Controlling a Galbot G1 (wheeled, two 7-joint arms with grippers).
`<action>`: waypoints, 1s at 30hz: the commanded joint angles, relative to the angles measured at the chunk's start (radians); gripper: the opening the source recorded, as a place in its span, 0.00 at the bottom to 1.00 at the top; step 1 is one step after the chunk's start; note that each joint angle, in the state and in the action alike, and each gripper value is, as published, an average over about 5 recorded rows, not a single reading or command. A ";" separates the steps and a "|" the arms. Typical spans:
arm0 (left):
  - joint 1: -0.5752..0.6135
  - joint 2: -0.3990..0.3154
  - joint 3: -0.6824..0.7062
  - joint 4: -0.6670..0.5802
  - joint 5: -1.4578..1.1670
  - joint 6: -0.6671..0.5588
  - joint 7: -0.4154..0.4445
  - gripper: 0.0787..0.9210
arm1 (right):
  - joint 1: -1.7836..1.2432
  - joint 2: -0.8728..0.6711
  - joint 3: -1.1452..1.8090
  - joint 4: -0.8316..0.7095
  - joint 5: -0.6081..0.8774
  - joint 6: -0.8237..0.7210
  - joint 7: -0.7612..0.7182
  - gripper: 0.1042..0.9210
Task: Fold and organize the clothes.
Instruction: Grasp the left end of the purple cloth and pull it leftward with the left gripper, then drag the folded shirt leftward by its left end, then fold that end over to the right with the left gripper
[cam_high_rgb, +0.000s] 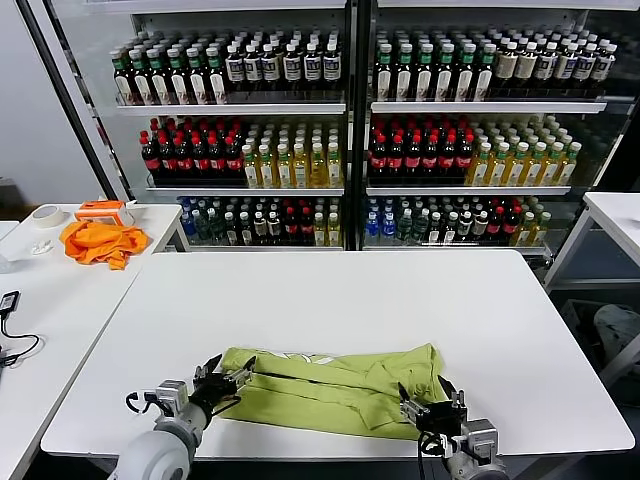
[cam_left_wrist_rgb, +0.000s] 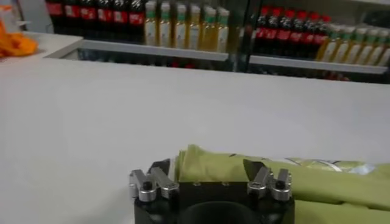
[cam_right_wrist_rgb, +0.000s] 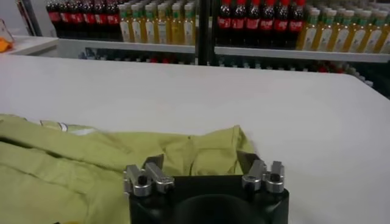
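The lime yellow-green T-shirt (cam_high_rgb: 335, 388) lies folded into a long band near the front edge of the white table (cam_high_rgb: 340, 300), a bit of white print showing on top. My left gripper (cam_high_rgb: 222, 380) is open at the shirt's left end, its fingers on either side of the cloth edge (cam_left_wrist_rgb: 207, 164). My right gripper (cam_high_rgb: 430, 402) is open at the shirt's right end, fingers on either side of the cloth (cam_right_wrist_rgb: 201, 152). Neither gripper has closed on the fabric.
A bright orange cloth (cam_high_rgb: 100, 242), a tape roll (cam_high_rgb: 46, 215) and an orange tool lie on the side table at left. A black cable (cam_high_rgb: 12, 330) lies nearer. Drink shelves (cam_high_rgb: 350, 130) stand behind the table. Another white table (cam_high_rgb: 615, 215) is at right.
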 joint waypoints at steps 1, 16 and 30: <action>0.032 -0.045 0.037 -0.036 -0.014 0.035 -0.192 0.81 | -0.025 0.004 0.015 0.011 0.003 0.007 -0.003 0.88; 0.033 -0.084 0.068 -0.014 0.092 -0.019 -0.132 0.31 | -0.019 0.008 0.019 0.000 -0.002 0.011 -0.003 0.88; 0.068 0.071 -0.301 -0.115 0.412 0.158 -0.139 0.03 | 0.010 -0.005 0.018 -0.015 -0.001 0.011 0.003 0.88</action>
